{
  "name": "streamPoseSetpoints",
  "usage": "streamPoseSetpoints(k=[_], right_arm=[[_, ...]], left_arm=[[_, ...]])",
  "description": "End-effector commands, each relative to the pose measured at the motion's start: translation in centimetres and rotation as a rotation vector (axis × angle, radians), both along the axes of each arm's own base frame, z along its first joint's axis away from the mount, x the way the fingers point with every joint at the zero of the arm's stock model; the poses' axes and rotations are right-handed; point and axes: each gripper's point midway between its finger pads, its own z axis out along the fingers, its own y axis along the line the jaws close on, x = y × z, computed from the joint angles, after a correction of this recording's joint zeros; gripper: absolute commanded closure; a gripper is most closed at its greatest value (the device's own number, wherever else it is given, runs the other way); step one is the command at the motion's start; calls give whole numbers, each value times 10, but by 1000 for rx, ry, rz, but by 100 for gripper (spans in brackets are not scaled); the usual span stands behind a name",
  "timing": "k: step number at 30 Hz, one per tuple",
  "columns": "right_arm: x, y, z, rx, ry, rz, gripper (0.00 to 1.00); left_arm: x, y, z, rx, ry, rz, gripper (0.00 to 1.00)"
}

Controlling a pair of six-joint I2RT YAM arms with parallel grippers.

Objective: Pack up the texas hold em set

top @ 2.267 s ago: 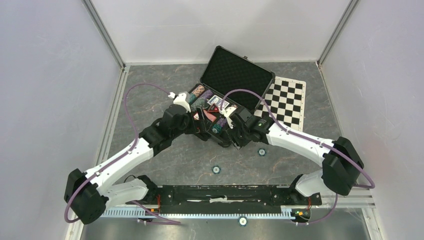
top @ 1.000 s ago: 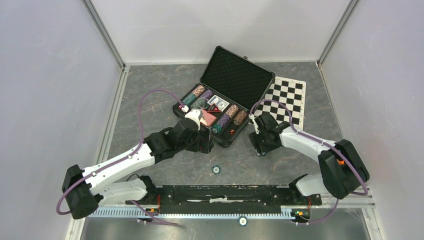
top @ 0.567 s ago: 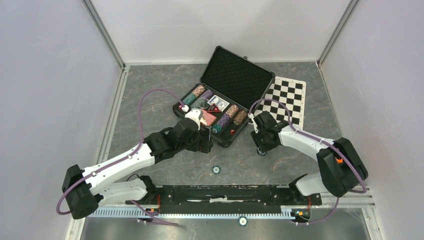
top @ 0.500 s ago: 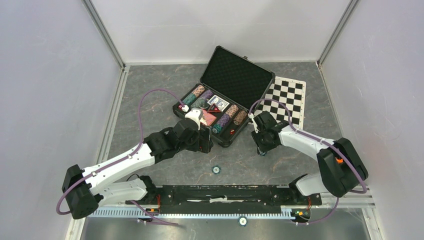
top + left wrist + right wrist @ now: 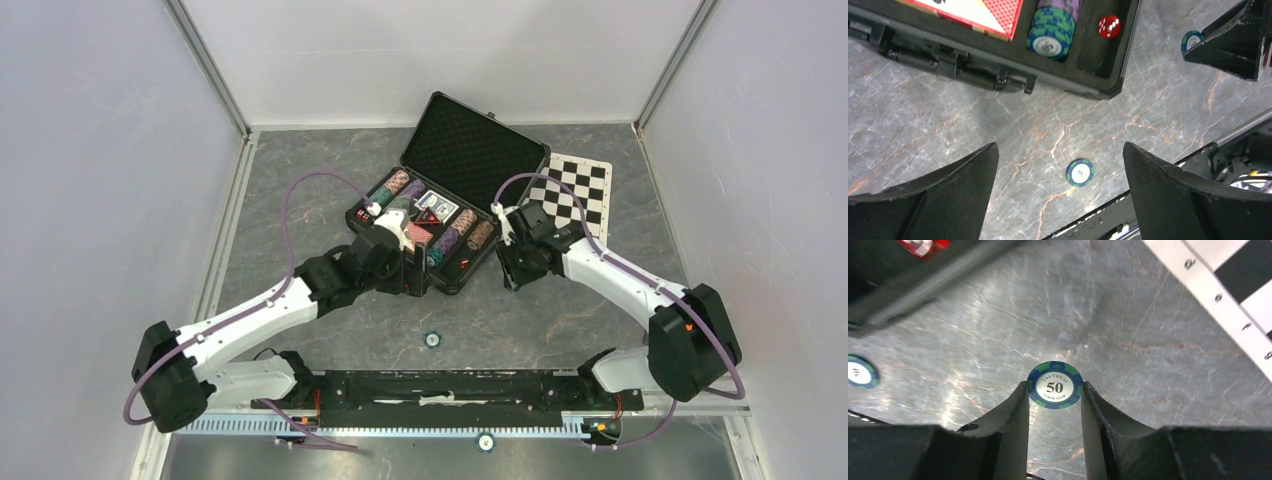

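Right hand (image 5: 1054, 391): closed on a blue-and-green 50 chip (image 5: 1054, 385), pinched edge to edge between both fingers. This grip suits carrying it to the case. Whether the chip is clear of the desk cannot be told.

Left hand (image 5: 1060, 150): fingers spread wide, holding nothing. It hangs over a second loose chip (image 5: 1079, 172), apparently lined up to take it next.

The open black case (image 5: 440, 200) stands just beyond both hands, lid propped back. A teal chip stack (image 5: 1050, 35) and a red die (image 5: 1109, 26) are seated in its foam near the front corner. That leaves the loose chips outstanding.

The desk (image 5: 300, 180) is grey marbled with orange veining. A chequered mat (image 5: 575, 195) lies beside the case. Plain white walls (image 5: 440, 50) enclose the cell.
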Motion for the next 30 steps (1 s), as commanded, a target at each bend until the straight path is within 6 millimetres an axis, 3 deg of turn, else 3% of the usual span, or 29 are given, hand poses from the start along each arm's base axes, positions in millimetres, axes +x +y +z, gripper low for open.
streamPoseSetpoints(k=[1, 9, 12, 14, 16, 20, 23, 26, 30], right_arm=[[19, 28, 35, 114, -73, 56, 65], [55, 87, 73, 233, -142, 140, 67], [58, 94, 73, 206, -137, 147, 65], [48, 87, 63, 188, -135, 149, 57], [35, 77, 49, 169, -140, 138, 47], [20, 67, 40, 103, -163, 154, 31], [10, 81, 44, 137, -212, 195, 20], [-10, 103, 49, 197, -242, 245, 18], [-43, 124, 41, 168, -240, 272, 17]], left_arm=[[29, -30, 37, -180, -27, -35, 0], [81, -48, 47, -506, 148, 1, 0], [97, -33, 46, -511, 156, 63, 1], [98, -20, 49, -484, 119, 85, 0], [95, -4, 43, -414, 95, 132, 0], [73, 21, 20, -233, 82, 195, 1], [55, 42, 12, -68, 38, 238, 0], [38, 55, 14, 19, 12, 252, 0], [23, 69, 14, 16, -18, 279, 0]])
